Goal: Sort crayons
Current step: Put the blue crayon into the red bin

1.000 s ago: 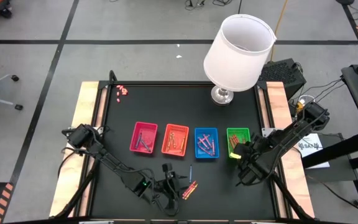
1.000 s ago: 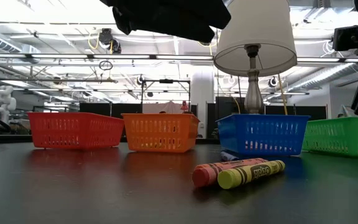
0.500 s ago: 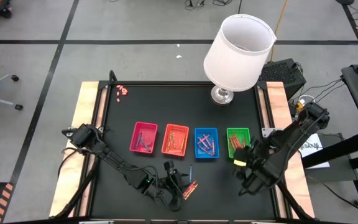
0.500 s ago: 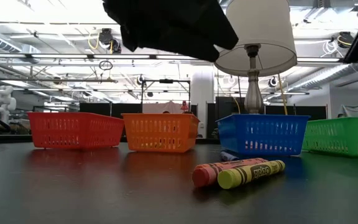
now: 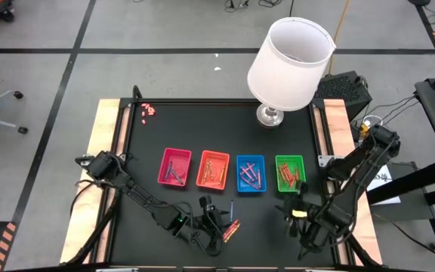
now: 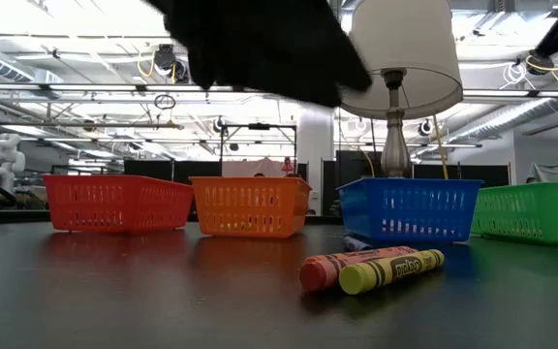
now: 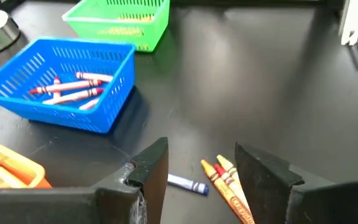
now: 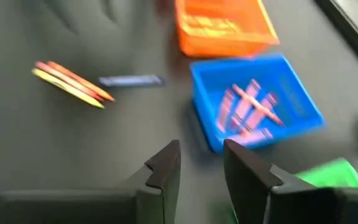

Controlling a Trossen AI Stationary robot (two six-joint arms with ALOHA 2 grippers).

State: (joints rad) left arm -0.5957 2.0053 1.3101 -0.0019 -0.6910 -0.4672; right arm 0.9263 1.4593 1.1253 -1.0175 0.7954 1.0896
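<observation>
Three loose crayons, orange, yellow and red (image 5: 231, 227), lie side by side on the black table near its near edge, with a blue crayon (image 5: 231, 208) next to them. They also show in the left wrist view (image 7: 225, 183) and the low view (image 6: 371, 270). My left gripper (image 7: 201, 168) hovers open above them, its fingers on either side of them and touching nothing. My right gripper (image 5: 297, 213) is open and empty, on the near side of the green tray (image 5: 289, 172). Red (image 5: 175, 168), orange (image 5: 213, 169), blue (image 5: 251, 174) and green trays hold sorted crayons.
A lamp with a white shade (image 5: 289, 57) stands at the table's far right, its base (image 5: 270, 115) behind the trays. Tiny pink-red bits (image 5: 149, 110) lie at the far left. Bare table stretches between the trays and the far edge.
My right gripper has drawn back from over the green tray toward the table's near edge. My left gripper has come down a little over the loose crayons. The crayons have not moved.
</observation>
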